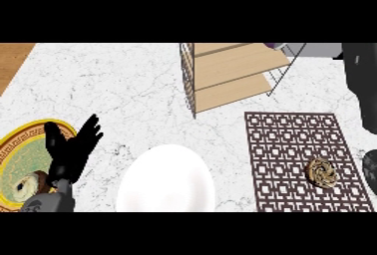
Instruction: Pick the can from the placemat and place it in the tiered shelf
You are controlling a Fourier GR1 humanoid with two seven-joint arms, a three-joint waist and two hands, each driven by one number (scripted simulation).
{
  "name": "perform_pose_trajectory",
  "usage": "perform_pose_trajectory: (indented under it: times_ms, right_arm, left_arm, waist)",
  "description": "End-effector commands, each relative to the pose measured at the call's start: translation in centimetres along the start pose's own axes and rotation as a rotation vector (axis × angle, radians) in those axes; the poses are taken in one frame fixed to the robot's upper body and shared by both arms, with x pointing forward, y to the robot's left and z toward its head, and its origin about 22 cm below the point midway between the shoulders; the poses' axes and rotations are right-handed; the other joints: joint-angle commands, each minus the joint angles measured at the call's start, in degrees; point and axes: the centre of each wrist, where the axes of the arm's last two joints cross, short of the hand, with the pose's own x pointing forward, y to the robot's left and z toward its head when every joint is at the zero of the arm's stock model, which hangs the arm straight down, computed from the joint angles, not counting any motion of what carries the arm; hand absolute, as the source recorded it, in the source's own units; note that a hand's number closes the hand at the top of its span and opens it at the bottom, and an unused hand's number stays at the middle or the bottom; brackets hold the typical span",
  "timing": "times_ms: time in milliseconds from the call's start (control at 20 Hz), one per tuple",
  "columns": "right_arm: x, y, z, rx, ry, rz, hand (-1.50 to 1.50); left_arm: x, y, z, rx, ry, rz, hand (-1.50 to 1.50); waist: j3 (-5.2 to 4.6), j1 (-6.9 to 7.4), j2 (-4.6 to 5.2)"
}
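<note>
A short can (321, 172) with a brown and cream pattern stands on the brown lattice placemat (287, 149), near its lower right corner. The tiered shelf (232, 74), wooden boards in a dark wire frame, stands at the back, above and left of the placemat. My left hand (72, 147) rests open with its fingers up at the left, far from the can. My right hand (370, 169) shows only as a black sliver at the right edge, just right of the placemat and a little right of the can. It is apart from the can.
A white domed object (165, 183) lies at the front centre, between my left hand and the placemat. A yellow and green plate (22, 144) with a round pastry (28, 185) sits at the left edge. A dark bulk (361, 84) fills the upper right edge.
</note>
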Motion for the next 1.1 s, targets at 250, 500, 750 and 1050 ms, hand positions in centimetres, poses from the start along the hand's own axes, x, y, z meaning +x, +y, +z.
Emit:
perform_pose_trajectory:
  times_ms: [250, 500, 750, 1050]
  right_arm:
    - [-2.0, -5.9, 0.4, -0.301, 0.042, -0.034, -1.50]
    - [-0.8, -13.6, 1.7, -0.440, 0.077, -0.156, -1.50]
    - [-4.5, -17.9, 3.2, -0.441, 0.096, -0.215, -1.50]
    - [-6.1, -24.6, 6.7, -0.386, 0.078, -0.215, -1.50]
  left_arm:
    - [-2.0, -0.9, 1.5, -0.006, 0.035, 0.009, 0.00]
    - [0.2, 1.4, -0.1, 0.013, 0.019, -0.001, 0.00]
    - [0.2, 0.5, -0.5, -0.009, 0.010, 0.000, 0.00]
    - [-0.7, 1.1, 0.1, 0.004, 0.014, -0.018, 0.00]
  waist:
    - [-0.11, 0.24, 0.08]
    - [-0.11, -0.22, 0.29]
    - [-0.09, 0.20, 0.49]
    - [-0.06, 0.13, 0.46]
